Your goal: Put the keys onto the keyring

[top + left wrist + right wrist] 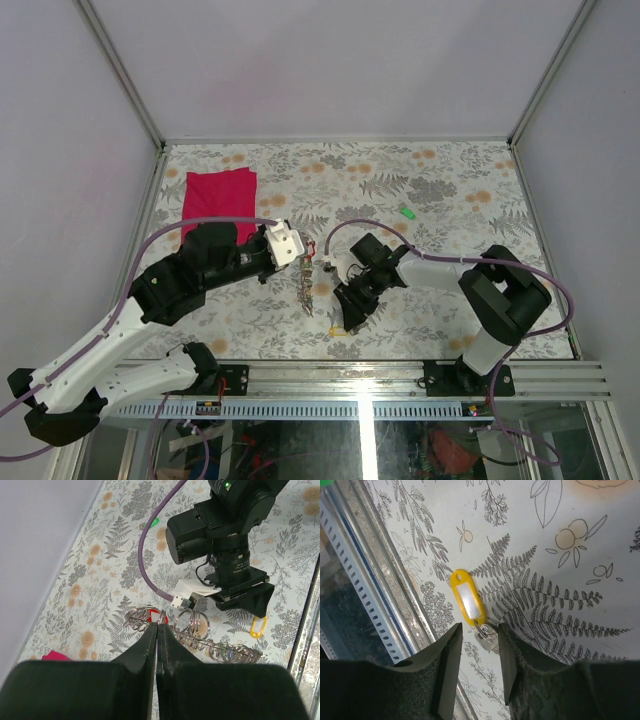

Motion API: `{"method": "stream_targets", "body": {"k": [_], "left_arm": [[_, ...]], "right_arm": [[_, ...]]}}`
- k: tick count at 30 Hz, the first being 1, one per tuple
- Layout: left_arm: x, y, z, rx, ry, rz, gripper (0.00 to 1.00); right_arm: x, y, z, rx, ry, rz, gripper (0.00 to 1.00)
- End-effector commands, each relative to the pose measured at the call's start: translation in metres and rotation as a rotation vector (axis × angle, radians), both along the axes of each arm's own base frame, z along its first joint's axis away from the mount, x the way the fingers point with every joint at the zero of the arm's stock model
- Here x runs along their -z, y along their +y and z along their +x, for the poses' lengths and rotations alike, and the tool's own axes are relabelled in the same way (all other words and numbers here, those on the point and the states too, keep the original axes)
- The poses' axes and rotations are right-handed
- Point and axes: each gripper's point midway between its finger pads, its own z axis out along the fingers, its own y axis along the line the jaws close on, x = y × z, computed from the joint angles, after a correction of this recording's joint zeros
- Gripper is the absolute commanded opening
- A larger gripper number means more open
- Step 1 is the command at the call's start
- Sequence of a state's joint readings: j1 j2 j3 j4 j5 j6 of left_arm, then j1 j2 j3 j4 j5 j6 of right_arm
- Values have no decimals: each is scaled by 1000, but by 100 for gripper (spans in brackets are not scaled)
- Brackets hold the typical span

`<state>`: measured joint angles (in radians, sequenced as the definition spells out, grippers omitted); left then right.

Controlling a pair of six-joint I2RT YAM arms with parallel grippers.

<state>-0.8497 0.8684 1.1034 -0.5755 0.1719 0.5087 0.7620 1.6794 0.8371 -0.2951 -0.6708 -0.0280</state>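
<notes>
Jaws first: my left gripper (159, 626) is clenched, tips right at the keyring (140, 617), mid-tabletop (450, 190); I can't confirm a pinch. Right gripper (479, 628) has its jaws released, straddling the yellow-tagged key (470, 600) near the tabletop's 6 o'clock edge.

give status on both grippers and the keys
left gripper shut on keyring cluster. right gripper open, straddling yellow-tagged key. key not yet gripped. nothing blocking it.
</notes>
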Motion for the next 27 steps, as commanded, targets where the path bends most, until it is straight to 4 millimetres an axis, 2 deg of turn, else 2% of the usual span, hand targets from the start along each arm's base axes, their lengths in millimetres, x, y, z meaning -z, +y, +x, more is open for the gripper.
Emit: {"method": "stream_targets", "body": {"k": [1,5,16,21,27], "left_arm": [[-28,-6,9,-15,-73,-94,0],[-28,-6,10,-18,-73,-93,0],[-29,-5,10,-24,-78,-95,0],[-29,-4,10,-25,-79,-95,0],[-29,-4,11,-29,-78,-95,0]], "right_arm": [[-8,-10,9,-19,-102,-45,43],[-13,-6,12,-63,-168,-38,43],[-15,5,6,-163,-255,-17,38],[-12,4,3,-180,-252,-28,29],[-16,7,2,-191,-249,-1,8]]}}
